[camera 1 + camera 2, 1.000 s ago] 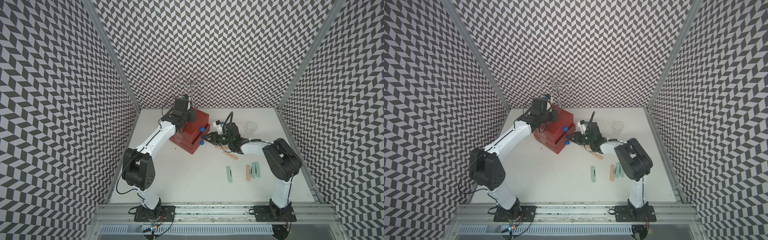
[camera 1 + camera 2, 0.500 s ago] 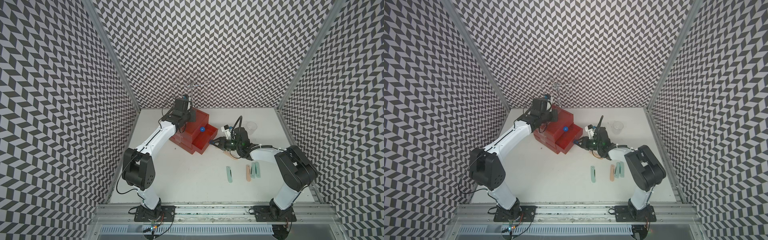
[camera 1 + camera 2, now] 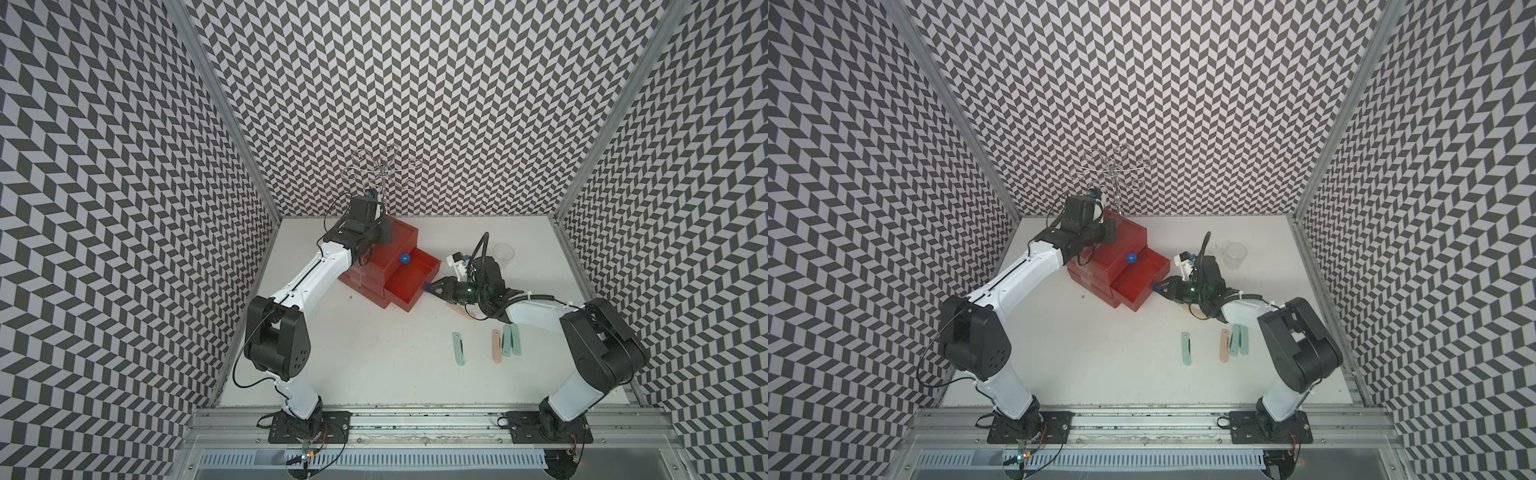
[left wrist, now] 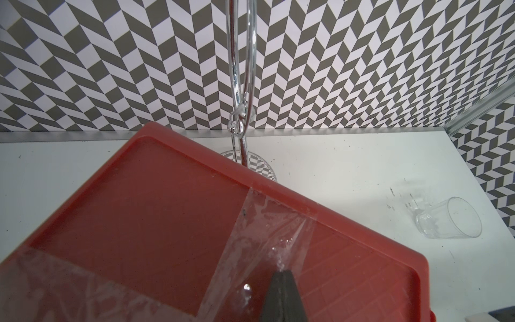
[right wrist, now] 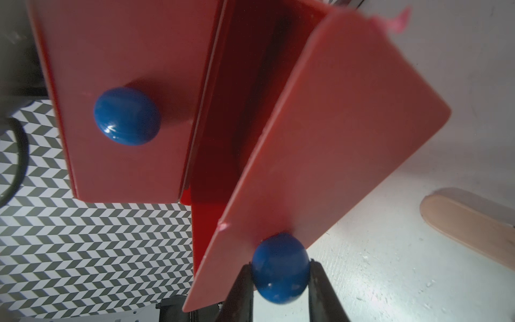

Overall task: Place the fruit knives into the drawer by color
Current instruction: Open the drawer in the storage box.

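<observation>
White table [image 3: 374,374] is bearing the red drawer cabinet [image 3: 401,237], one lower drawer [image 3: 409,280] standing open. The right gripper [image 3: 434,286] is pinching its blue knob [image 5: 280,267]. The left gripper [image 4: 282,278], closed and empty, is pressing the cabinet top. Pulling straight and level should avoid jamming. The knives [image 3: 495,351] are lying beside the right arm.

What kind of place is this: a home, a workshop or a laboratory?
Probably a laboratory robot cell: chevron-patterned walls enclose a white table, and the left arm and right arm are mounted on an aluminium rail at its front.
</observation>
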You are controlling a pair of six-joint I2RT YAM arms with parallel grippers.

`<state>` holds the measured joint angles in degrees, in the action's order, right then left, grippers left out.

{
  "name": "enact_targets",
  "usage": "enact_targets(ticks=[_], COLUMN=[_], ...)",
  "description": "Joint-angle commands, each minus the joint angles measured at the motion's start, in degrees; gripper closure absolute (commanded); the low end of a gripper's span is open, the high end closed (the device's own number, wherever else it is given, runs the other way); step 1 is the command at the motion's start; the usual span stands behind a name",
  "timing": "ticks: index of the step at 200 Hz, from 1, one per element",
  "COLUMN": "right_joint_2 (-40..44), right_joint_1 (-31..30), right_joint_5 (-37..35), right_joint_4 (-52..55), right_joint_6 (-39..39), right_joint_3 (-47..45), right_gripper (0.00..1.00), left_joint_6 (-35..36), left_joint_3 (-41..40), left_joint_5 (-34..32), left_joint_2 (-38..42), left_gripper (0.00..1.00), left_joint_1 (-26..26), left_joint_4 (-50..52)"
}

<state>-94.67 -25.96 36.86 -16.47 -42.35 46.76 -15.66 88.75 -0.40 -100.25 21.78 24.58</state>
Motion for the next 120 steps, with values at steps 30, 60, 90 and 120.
enact_targets(ticks=[30,60,90,120], right_joint_2=[8.58,13.89,15.55,13.32], right_joint_1=[0.60,0.60,-0.86,-8.84], right_joint_5=[-6.32,-11.55,-17.87,-37.55], right_joint_4=[13.87,21.76,37.28,54.67], right_joint_6=[4.57,6.57,9.32,10.91], right_joint_3=[0.90,1.64,5.70,11.64], right_gripper=[0.52,0.49,0.51,0.53], left_joint_6=[0.41,0.39,0.39,0.17], left_joint_3=[-3.60,-3.58,-3.59,-3.54], left_joint_5=[-0.56,-0.30,-0.56,-0.74], left_joint_2=[-5.56,-5.18,-5.21,-5.06], left_gripper=[1.00,1.00,1.00,1.00], left_joint_1=[0.45,0.45,0.50,0.46], left_joint_4=[14.61,14.62,14.60,14.62])
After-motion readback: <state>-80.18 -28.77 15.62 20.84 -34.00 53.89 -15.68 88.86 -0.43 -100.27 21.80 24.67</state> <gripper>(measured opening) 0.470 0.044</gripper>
